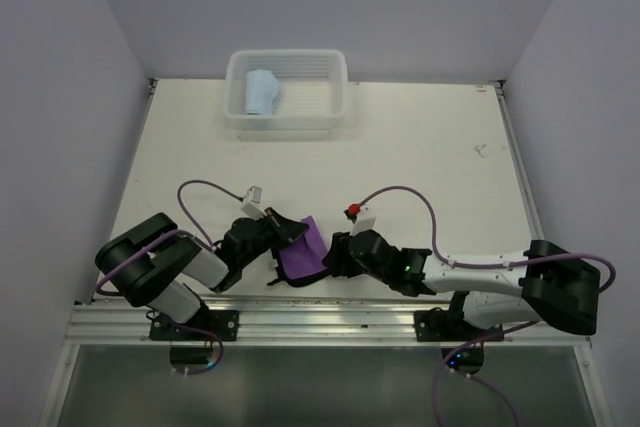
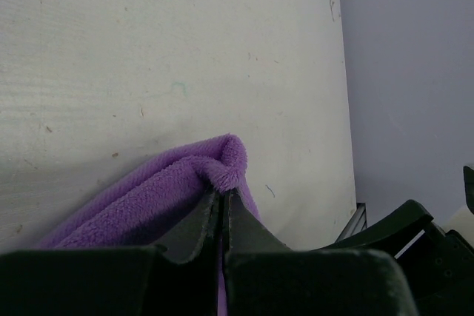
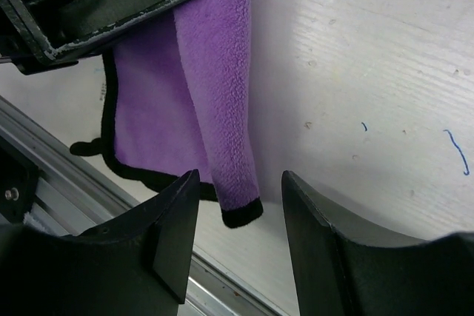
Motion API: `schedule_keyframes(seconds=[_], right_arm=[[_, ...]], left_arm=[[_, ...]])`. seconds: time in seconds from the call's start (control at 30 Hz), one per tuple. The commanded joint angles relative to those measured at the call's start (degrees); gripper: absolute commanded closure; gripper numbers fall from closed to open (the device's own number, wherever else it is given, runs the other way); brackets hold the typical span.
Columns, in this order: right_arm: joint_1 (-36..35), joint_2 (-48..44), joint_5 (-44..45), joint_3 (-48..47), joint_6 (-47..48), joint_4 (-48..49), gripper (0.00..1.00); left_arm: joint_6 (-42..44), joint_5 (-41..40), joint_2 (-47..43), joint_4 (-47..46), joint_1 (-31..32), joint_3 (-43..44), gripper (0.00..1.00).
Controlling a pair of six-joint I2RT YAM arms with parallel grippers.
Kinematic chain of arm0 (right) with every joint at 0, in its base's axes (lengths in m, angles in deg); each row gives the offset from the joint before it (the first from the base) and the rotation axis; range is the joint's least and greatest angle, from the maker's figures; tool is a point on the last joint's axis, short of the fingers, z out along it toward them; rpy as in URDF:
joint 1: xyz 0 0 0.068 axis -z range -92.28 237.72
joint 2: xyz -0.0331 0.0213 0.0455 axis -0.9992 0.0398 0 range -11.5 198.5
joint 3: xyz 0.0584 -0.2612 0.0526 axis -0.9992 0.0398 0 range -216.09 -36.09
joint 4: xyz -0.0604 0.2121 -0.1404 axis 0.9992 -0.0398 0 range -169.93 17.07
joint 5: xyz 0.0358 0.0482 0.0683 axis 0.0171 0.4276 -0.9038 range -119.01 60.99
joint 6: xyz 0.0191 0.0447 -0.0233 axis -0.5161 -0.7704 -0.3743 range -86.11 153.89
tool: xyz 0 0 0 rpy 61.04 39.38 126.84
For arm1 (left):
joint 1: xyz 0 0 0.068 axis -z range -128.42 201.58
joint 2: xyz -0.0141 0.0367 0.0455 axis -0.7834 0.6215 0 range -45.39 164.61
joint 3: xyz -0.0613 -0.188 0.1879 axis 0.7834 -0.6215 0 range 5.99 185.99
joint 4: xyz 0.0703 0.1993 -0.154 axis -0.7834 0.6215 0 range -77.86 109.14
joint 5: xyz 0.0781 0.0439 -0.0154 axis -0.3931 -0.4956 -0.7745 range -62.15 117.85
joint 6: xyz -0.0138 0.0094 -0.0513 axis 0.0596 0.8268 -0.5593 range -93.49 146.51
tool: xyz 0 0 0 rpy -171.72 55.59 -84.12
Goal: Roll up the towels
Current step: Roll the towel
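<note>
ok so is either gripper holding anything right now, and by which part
The left gripper pinches the purple towel at its folded edge. The right gripper is open and holds nothing.

No readable text, labels, brands or numbers anywhere.

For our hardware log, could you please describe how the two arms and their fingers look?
The left arm and right arm both have bulky black joints with white link sections. A lavender cable loops out from each. The right arm also carries a small red cap and a green light. The fingers are matte black, flat wedges.
</note>
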Motion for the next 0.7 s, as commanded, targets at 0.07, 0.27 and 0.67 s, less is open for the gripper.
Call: schedule_keyframes(seconds=[0.07,0.27,0.67], right_arm=[[0.1,3.8,-1.0,-4.3,0.6,3.5,0.49],[-0.4,4.6,-0.2,-4.7,1.8,2.6,0.64],[-6.3,9.3,9.2,-12.7,7.3,-7.1,0.93]], left_arm=[[-0.1,-0.1,-0.5,-3.6,-0.7,0.0,1.00],[-0.4,-0.1,-0.4,-2.4,-1.0,0.2,1.00],[-1.1,1.5,-1.5,2.7,-1.2,2.4,0.91]])
